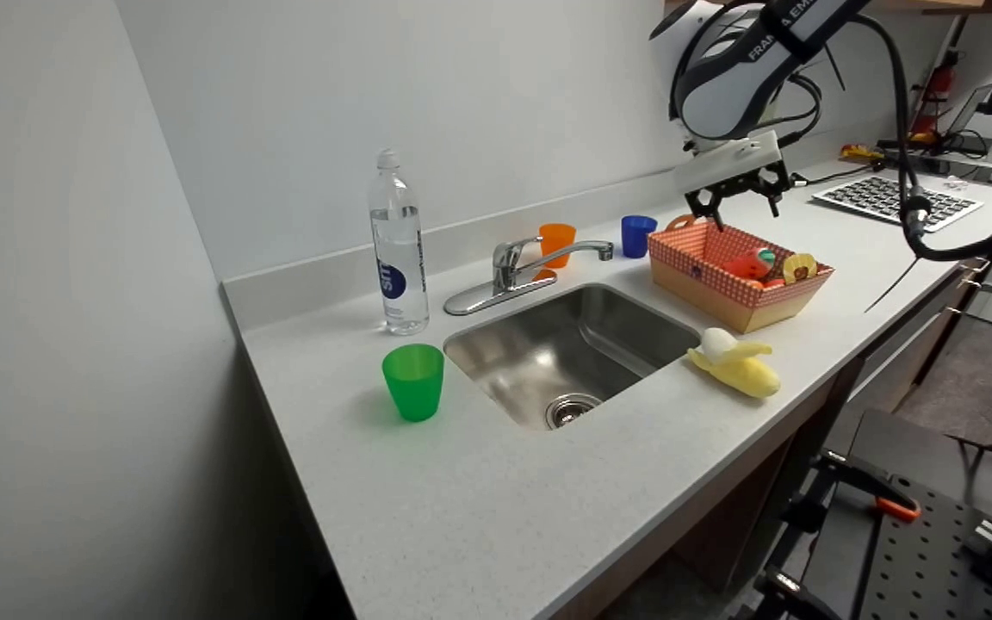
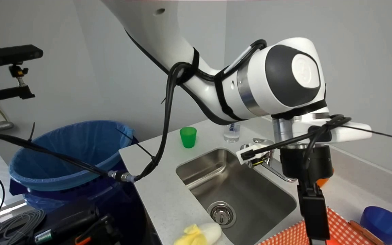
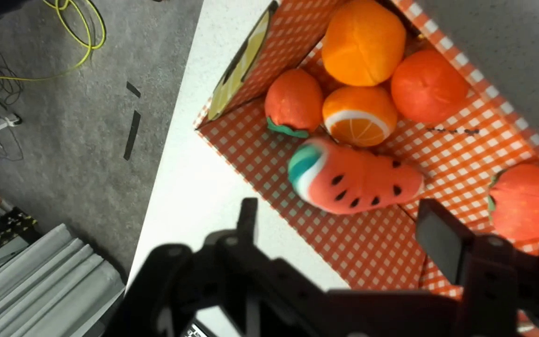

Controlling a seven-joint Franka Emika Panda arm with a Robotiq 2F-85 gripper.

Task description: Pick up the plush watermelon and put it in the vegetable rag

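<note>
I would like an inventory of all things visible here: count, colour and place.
counter: one, white, along wall
sink: one, steel-grey, in counter
faucet: one, silver, between sink and wall
basket: one, red-white checked lining, tan outside, beside sink
plush watermelon: one, red with green rind, in basket
other plush fruits: five visible, orange and red, in basket
banana: one, yellow and white, on counter
cups: three, green, orange, blue, on counter
bottle: one, clear, on counter
bin: one, blue-lined, near counter
background equipment: count unclear, mixed, floor and counter
arm: one, white and black, over counter
gripper: one, black, open, above basket
</note>
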